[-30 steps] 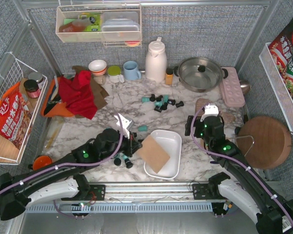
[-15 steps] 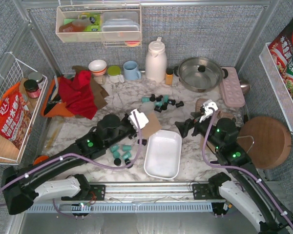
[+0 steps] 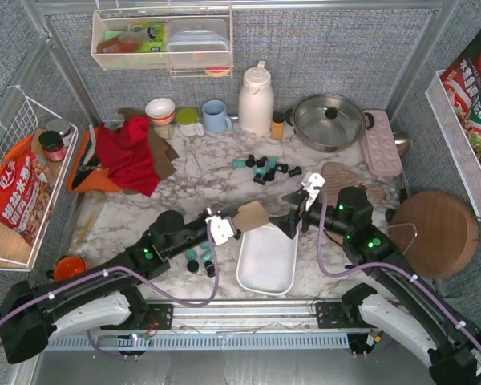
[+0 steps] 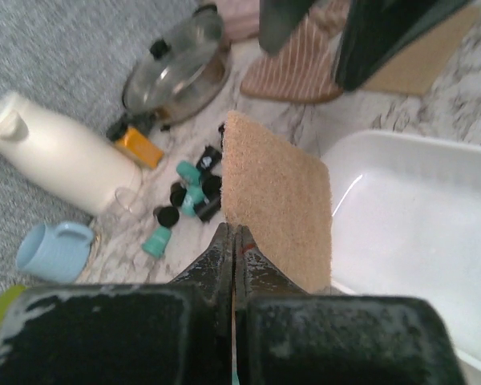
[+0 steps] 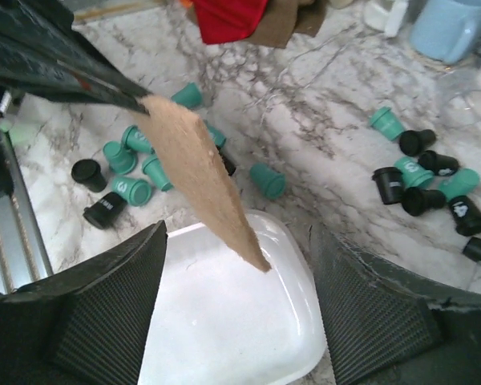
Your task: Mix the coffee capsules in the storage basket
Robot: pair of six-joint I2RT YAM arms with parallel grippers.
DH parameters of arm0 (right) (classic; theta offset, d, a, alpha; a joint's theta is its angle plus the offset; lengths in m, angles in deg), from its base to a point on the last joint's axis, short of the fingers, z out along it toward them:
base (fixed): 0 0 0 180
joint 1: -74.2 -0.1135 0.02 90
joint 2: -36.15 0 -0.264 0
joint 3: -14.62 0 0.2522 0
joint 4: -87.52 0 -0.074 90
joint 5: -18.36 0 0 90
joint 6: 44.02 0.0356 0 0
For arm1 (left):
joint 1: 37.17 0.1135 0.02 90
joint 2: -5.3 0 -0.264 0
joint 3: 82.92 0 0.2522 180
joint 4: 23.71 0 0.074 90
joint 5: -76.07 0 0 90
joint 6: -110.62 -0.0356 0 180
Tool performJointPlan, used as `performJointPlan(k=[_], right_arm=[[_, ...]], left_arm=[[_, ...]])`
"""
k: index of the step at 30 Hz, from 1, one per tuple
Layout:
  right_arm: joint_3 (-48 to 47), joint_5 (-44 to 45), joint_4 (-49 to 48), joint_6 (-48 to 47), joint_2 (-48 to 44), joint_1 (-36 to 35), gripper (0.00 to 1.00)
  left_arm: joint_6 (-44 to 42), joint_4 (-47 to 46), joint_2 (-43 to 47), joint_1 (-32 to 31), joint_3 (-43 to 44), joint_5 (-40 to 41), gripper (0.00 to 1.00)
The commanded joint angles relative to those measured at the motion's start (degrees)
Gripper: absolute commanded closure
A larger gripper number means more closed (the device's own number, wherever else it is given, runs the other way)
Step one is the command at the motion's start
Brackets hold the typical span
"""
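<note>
The left gripper (image 4: 233,241) is clamped on the brown card (image 3: 251,216) over the storage basket (image 3: 264,265). The right gripper (image 3: 289,215) has its jaws apart around the card's tip. The coffee capsules (image 3: 264,168) lie outside the basket, at its 12 and 9 o'clock. A careless pinch may knock the card loose.

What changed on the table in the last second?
The left fingers, shut on the brown card, carried it from over the storage basket's near-left side to its far rim. The right fingers swung left toward the card, narrowing, not touching it. Basket and coffee capsules stayed put.
</note>
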State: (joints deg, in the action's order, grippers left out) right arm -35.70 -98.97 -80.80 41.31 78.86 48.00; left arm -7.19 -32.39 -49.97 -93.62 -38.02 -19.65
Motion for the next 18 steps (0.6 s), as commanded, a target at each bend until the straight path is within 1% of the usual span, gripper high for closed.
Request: performJointPlan(k=[1, 5, 10, 13, 18], right_arm=[[0.10, -2.57, -3.16, -2.28, 2.27, -2.55, 0.26], [0.84, -1.20, -5.26, -2.56, 4.38, -5.73, 0.29], [1.41, 1.13, -5.53, -3.24, 6.49, -8.00, 0.34], [0.27, 0.99, -4.30, -3.17, 7.46, -8.65, 0.43], [-2.40, -0.45, 0.57, -4.20, 8.40, -9.05, 0.64]], left_arm=[[0.31, -9.15, 2.83, 0.11, -0.92, -7.00, 1.00], [1.34, -9.82, 4.23, 0.03, -0.95, -10.11, 1.00], [1.44, -9.79, 6.33, -0.30, -1.23, -11.38, 1.00], [0.66, -9.28, 6.32, -0.80, -1.41, -11.41, 1.00], [0.06, -9.37, 6.31, -0.80, -1.43, -10.96, 1.00]])
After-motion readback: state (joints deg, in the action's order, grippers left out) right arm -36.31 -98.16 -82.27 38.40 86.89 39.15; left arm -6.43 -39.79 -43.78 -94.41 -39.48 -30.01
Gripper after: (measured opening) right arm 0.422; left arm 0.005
